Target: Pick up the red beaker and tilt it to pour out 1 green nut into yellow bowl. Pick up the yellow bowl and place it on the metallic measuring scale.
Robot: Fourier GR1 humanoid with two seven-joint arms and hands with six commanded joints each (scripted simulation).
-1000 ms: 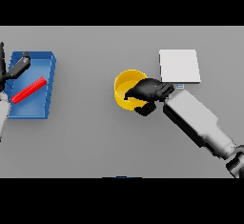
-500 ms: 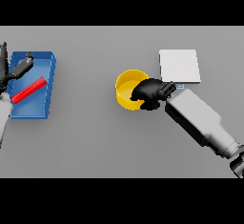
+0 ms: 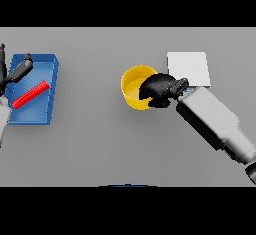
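Note:
The yellow bowl sits mid-table, tilted slightly, with my right hand curled over its right rim. Just right of the hand lies the flat metallic measuring scale, pale and square. At the far left the red beaker lies on its side in a blue tray. My left hand hovers at the tray's upper left corner, fingers spread straight, holding nothing. No green nut can be made out in the bowl.
The blue tray occupies the far left edge of the table. Grey table surface stretches between the tray and the bowl and along the front.
The right hand has carried the yellow bowl a little up and to the right, closer to the scale. The left hand and red beaker have stayed put.

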